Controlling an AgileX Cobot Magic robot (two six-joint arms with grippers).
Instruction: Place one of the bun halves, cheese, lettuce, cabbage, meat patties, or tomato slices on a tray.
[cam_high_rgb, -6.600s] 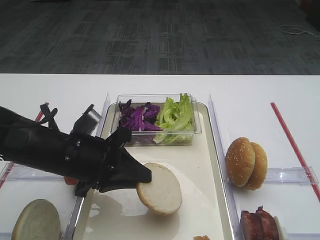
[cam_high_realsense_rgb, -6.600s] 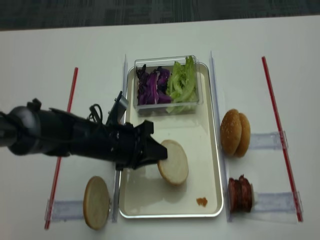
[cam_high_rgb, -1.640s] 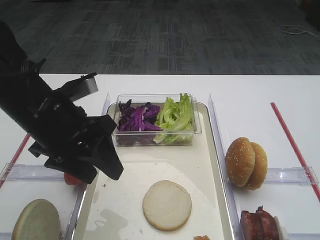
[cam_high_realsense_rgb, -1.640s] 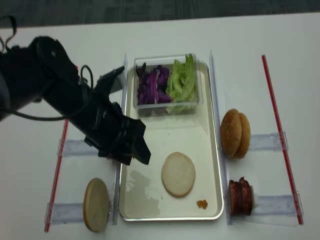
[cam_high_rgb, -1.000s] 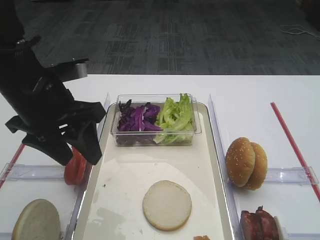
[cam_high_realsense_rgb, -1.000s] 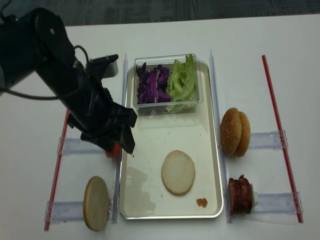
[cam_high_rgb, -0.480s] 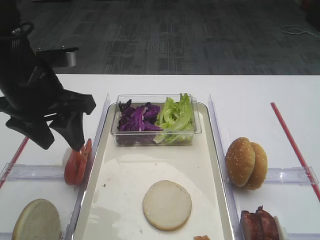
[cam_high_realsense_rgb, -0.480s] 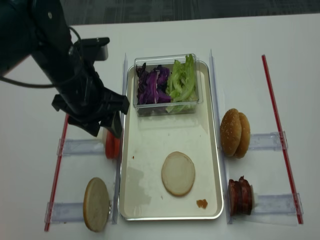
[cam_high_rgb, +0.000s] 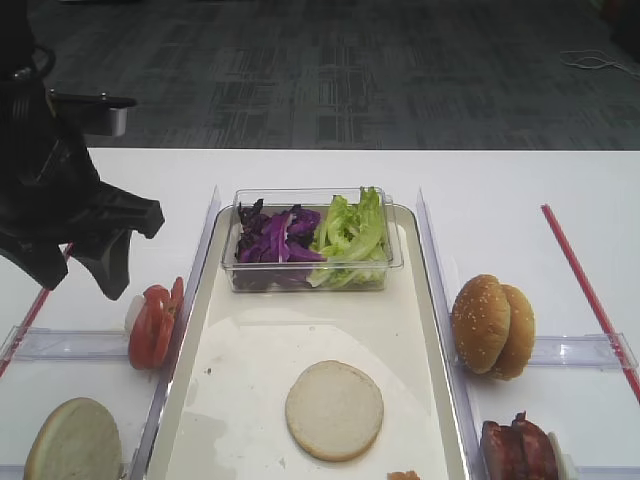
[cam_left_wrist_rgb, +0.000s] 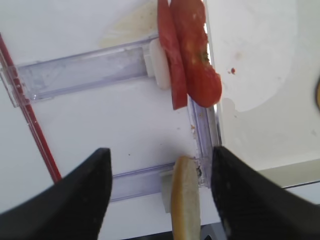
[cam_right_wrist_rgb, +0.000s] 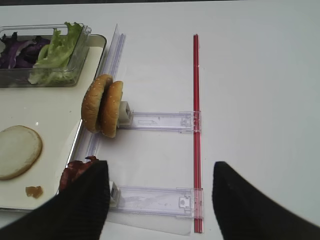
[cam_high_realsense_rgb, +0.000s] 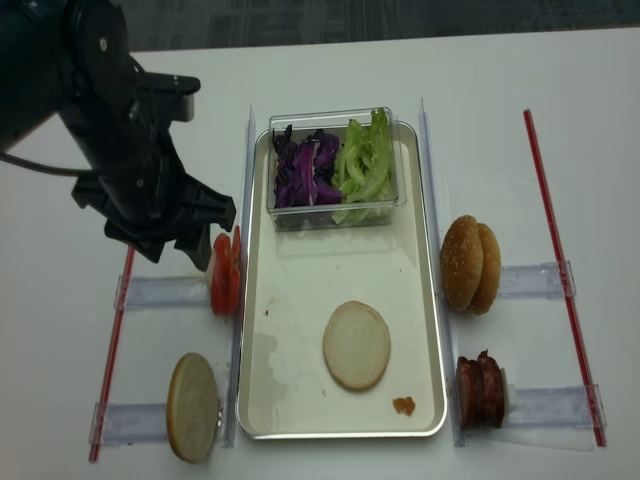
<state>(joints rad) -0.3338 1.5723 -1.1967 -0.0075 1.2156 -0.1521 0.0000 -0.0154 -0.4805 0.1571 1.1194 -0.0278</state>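
The left gripper (cam_high_realsense_rgb: 165, 245) hangs empty with jaws spread wide; the right gripper (cam_right_wrist_rgb: 157, 200) is wide too. One bun half (cam_high_realsense_rgb: 356, 345) already lies flat on the tray (cam_high_realsense_rgb: 300, 420). Just below the left gripper stand the tomato slices (cam_left_wrist_rgb: 192, 60) — thin, wet, floppy, likely slippery — best pinched across the stack's flat faces. No writing is legible.

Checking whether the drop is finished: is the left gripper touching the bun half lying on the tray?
Apart. The realsense high view shows the left gripper open beside the tomato slices, outside the tray; bare tray floor separates it from the bun half.
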